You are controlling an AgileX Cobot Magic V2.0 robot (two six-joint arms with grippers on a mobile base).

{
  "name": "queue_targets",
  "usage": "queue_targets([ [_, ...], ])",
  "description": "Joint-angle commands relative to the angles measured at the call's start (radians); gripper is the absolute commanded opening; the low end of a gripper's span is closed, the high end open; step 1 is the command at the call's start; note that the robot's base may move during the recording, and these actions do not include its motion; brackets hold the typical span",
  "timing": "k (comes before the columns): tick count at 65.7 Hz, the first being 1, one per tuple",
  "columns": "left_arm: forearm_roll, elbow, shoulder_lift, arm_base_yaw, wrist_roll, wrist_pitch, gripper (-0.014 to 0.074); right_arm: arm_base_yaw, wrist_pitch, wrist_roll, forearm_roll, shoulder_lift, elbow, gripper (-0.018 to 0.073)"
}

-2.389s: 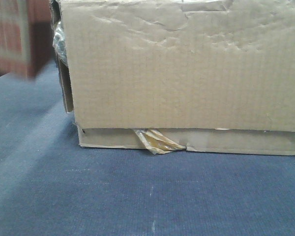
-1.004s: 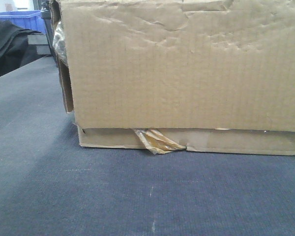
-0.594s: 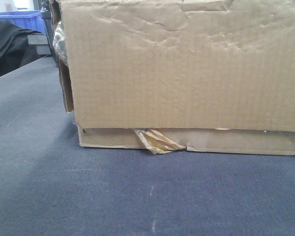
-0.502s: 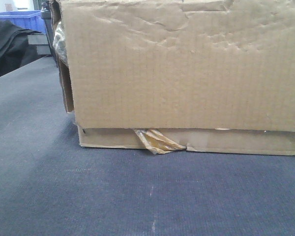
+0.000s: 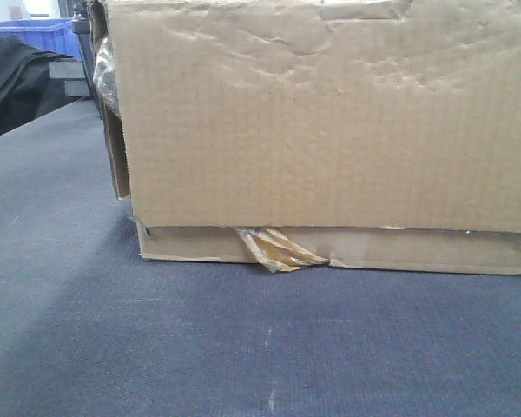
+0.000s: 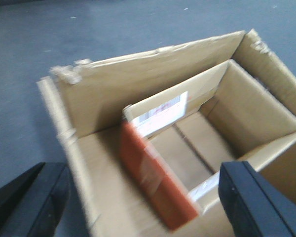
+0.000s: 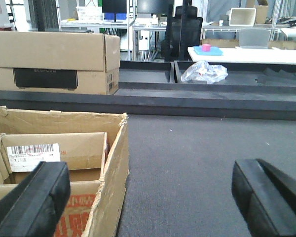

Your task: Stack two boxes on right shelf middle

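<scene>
Left gripper (image 6: 137, 195) and right gripper (image 7: 148, 195) gape wide, empty. Beneath the left one, a red-printed box (image 6: 158, 182) nests inside the creased, rectangular corrugated carton (image 6: 113, 89).

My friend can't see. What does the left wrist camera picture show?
A small open cardboard box with a red side sits inside a bigger open brown box on a grey surface. The left gripper hangs open above them, black fingers wide apart.

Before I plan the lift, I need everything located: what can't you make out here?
- Shelf: in no view.
- Front view: plain box fills the frame, top and right cut off, hiding the red-printed box.
- Left wrist view: its red print is motion-blurred, unreadable.
- Right wrist view: barcode label text too small.
</scene>
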Motion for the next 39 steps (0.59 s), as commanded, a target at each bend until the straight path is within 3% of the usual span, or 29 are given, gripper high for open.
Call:
queue_targets([
  [1, 0.018, -0.009, -0.044, 0.037, -0.006, 0.066, 0.0505, 0.002, 0.02, -0.004, -0.002, 0.016, -0.043, 0.0569],
  [6, 0.034, -0.009, -0.061, 0.073, 0.006, 0.118, 0.0505, 0.002, 0.061, -0.004, -0.002, 0.049, -0.101, 0.0569],
  [18, 0.08, -0.003, -0.07, 0.134, 0.032, 0.121, 0.0505, 0.004, 0.218, -0.004, -0.002, 0.202, -0.29, 0.0569],
  [39, 0.055, 0.006, -0.037, 0.12, 0.04, 0.121, 0.0505, 0.07, 0.641, -0.058, -0.002, 0.585, -0.669, 0.0569],
])
